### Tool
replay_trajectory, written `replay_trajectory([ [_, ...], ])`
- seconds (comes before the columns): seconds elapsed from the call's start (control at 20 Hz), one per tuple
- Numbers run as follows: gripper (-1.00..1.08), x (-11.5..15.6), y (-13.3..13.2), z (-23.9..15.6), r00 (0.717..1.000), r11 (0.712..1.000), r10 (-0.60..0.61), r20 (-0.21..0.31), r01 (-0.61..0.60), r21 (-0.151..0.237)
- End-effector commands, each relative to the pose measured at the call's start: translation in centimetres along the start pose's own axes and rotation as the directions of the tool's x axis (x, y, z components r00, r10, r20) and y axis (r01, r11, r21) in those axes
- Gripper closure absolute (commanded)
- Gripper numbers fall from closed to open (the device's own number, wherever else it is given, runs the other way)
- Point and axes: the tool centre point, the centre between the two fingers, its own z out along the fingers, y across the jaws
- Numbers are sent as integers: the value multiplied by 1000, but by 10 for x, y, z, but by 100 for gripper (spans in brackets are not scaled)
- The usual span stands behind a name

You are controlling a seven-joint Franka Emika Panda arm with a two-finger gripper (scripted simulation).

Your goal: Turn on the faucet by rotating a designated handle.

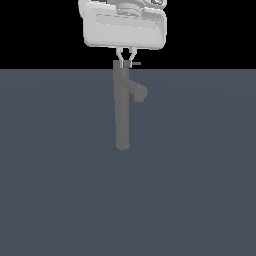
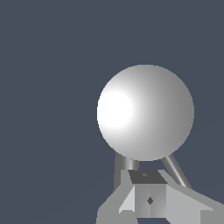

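The dark blue-grey counter (image 1: 60,175) fills the lower exterior view. On it, near the middle, rises the faucet (image 1: 122,115), a tall dull-grey column with a stubby spout (image 1: 139,92) angling toward the exterior view's right. The arm's white hand body (image 1: 124,29) hangs directly above the column's top. Its pincer (image 1: 125,59) reaches down to the cap, fingers set narrow, close together; whether they grip anything cannot be told. The thin handle (image 1: 136,63) juts from the cap toward the exterior view's right.
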Motion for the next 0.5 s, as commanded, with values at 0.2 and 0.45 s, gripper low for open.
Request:
replay_trajectory([
  [0.2,108,8,15,0,1000,1000,11,-3,-11,-2],
  [0.45,108,22,28,-1,1000,1000,23,-9,-23,-6],
])
